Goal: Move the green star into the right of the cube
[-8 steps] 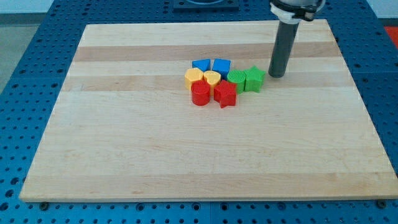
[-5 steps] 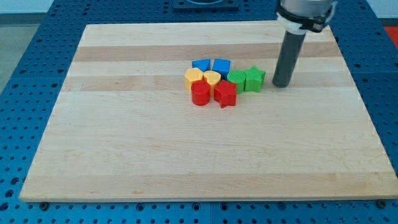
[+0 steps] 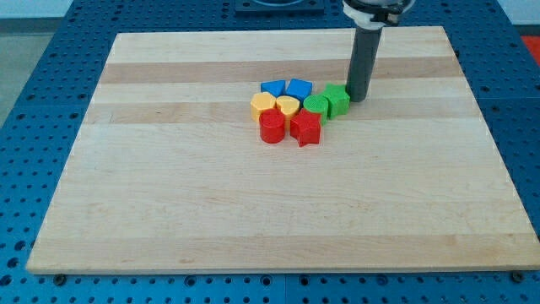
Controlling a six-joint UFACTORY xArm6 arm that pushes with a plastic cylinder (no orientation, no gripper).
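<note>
My tip (image 3: 358, 99) sits on the board (image 3: 169, 186), just to the view's right of the green star (image 3: 337, 100); looks like contact, but the rod covers the star's far-right points so I can't confirm. No gripper on this rig, just a straight dark rod, so there is nothing that opens or closes. The rod's top and collar are cut off by the view's top edge.

The star is at the right end of the cluster, a bit right of board centre and closer to the top edge than the bottom. It touches the round green block (image 3: 316, 105) on its left.

The rest is packed tight. Two blue blocks are at the top: the left one (image 3: 272, 88) has an unclear shape, the right one (image 3: 299, 88) is cube-like. Below them are two yellow blocks (image 3: 262, 104) (image 3: 288, 105), partly hidden by the front row, shapes hard to read. At the front are a red cylinder (image 3: 272, 127) and a red star (image 3: 305, 128).
</note>
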